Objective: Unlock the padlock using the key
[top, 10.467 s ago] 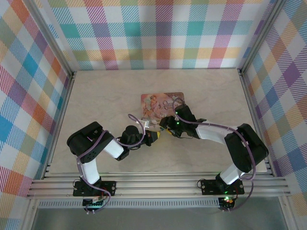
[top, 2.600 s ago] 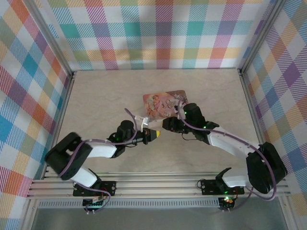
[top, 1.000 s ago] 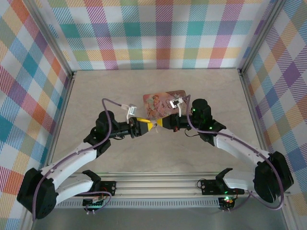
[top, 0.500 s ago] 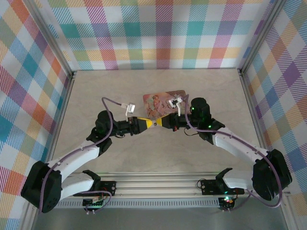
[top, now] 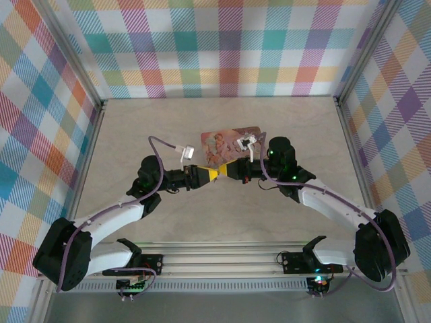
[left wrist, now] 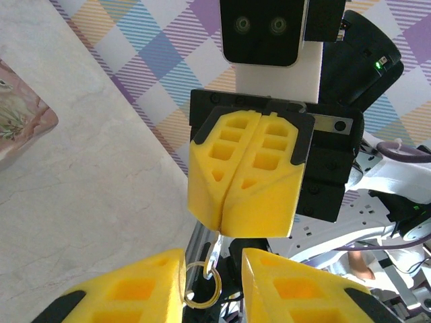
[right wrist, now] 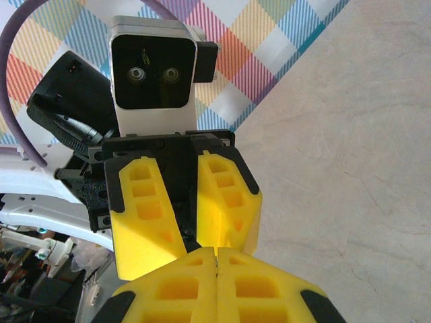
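Observation:
My two grippers meet tip to tip above the middle of the table. The right gripper (top: 226, 172) (left wrist: 225, 230) (right wrist: 217, 254) is shut on the small metal key (left wrist: 216, 250), which hangs out from its yellow fingertips with a key ring (left wrist: 201, 306) on its end. The left gripper (top: 210, 175) (left wrist: 212, 264) (right wrist: 195, 239) is open, one finger on each side of the key. The ring lies against its left finger (left wrist: 135, 293). The padlock is out of view.
A pink picture-printed tin (top: 227, 142) (left wrist: 17, 118) lies on the pale table (top: 148, 134) just behind the grippers. Plaid walls close off the left, back and right. An aluminium rail (top: 222, 256) runs along the near edge by the arm bases.
The left gripper has slid right until its fingers straddle the key, and its jaws have opened. The right gripper has risen and shut on the key.

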